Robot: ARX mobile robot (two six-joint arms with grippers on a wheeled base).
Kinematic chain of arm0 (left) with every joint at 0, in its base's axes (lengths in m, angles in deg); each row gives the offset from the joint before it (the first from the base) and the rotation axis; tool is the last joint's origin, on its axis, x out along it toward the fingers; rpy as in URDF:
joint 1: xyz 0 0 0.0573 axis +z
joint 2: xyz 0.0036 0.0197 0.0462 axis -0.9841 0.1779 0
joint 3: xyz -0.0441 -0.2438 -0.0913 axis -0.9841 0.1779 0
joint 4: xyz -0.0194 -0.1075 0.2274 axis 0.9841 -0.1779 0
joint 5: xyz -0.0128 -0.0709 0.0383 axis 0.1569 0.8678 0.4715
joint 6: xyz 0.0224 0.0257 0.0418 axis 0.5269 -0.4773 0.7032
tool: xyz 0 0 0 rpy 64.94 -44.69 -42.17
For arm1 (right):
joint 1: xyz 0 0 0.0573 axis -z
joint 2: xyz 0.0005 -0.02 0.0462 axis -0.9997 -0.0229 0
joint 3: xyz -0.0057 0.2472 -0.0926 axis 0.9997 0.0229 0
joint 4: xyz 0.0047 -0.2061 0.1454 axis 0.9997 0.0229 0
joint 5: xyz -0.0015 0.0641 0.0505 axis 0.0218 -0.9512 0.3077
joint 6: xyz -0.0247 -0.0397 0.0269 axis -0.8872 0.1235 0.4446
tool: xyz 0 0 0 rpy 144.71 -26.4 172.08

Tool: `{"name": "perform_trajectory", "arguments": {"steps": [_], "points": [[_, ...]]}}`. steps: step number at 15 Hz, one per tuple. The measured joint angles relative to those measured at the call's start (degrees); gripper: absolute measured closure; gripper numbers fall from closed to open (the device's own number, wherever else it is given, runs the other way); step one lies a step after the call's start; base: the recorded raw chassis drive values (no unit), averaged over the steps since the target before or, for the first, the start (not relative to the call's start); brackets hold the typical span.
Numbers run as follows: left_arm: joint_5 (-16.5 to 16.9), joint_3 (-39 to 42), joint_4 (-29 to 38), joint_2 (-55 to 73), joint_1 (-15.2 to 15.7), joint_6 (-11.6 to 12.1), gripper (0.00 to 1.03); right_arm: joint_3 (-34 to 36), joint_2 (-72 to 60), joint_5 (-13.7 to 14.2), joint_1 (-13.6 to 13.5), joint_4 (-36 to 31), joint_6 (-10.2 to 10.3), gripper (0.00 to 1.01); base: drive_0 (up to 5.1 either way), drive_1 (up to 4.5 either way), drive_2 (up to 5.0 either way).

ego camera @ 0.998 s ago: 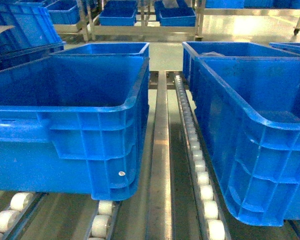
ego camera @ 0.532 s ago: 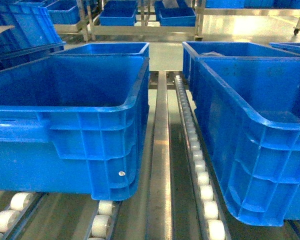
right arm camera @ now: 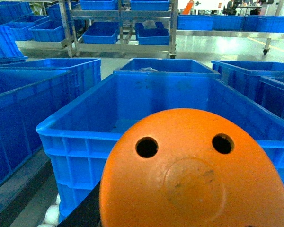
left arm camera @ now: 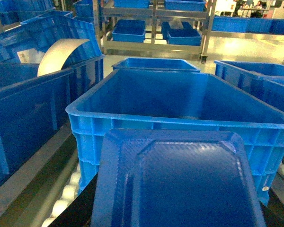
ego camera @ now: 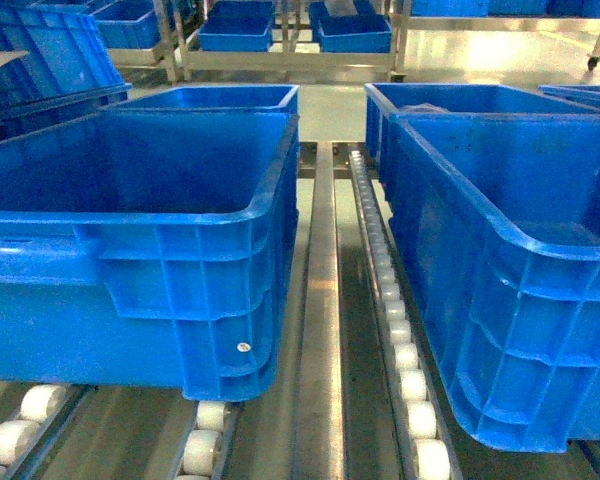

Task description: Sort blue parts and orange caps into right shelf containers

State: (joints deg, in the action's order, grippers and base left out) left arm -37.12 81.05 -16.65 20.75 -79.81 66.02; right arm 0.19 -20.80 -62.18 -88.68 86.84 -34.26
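Note:
A flat blue part [left arm camera: 180, 184] with a raised rim fills the lower left wrist view, held up just before a big blue container [left arm camera: 180, 120]. My left gripper's fingers are hidden behind it. An orange cap [right arm camera: 194, 175], domed with two round holes, fills the lower right wrist view in front of another blue container [right arm camera: 80, 130]; the right gripper's fingers are hidden too. The head view shows the left container [ego camera: 130, 225] and the right container [ego camera: 520, 300] side by side on the shelf, with neither gripper in sight.
White roller tracks [ego camera: 395, 330] and a metal rail [ego camera: 322, 300] run between the containers. More blue crates [ego camera: 215, 97] stand behind them, and racks of blue bins [ego camera: 242, 35] line the far floor. A curled white sheet [left arm camera: 59, 54] leans in a crate at left.

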Motion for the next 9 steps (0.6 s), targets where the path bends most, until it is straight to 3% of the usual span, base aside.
{"name": "perform_trajectory", "arguments": {"steps": [2,3,6,8,9], "points": [[0.00,0.00,0.02,0.00,0.00,0.00,0.62,0.00,0.00,0.00,0.00,0.00,0.00,0.58,0.0,0.00,0.0],[-0.96,0.07,1.14,-0.22,-0.42,0.42,0.62,0.11,0.37,0.85,-0.26,-2.01,-1.09,0.58,0.0,0.00,0.0],[-6.84,0.17,8.63,0.04,-3.37,1.07,0.62,0.15,0.57,1.68,-0.63,-6.49,-3.02,0.58,0.0,0.00,0.0],[-8.85,0.22,11.61,0.87,-5.33,1.20,0.62,0.24,0.63,1.42,-0.74,-5.09,-3.28,0.58,0.0,0.00,0.0],[-10.60,0.22,14.80,4.35,-6.73,1.49,0.62,0.33,0.28,1.38,-0.76,-7.85,-3.43,0.58,0.0,0.00,0.0]]}}
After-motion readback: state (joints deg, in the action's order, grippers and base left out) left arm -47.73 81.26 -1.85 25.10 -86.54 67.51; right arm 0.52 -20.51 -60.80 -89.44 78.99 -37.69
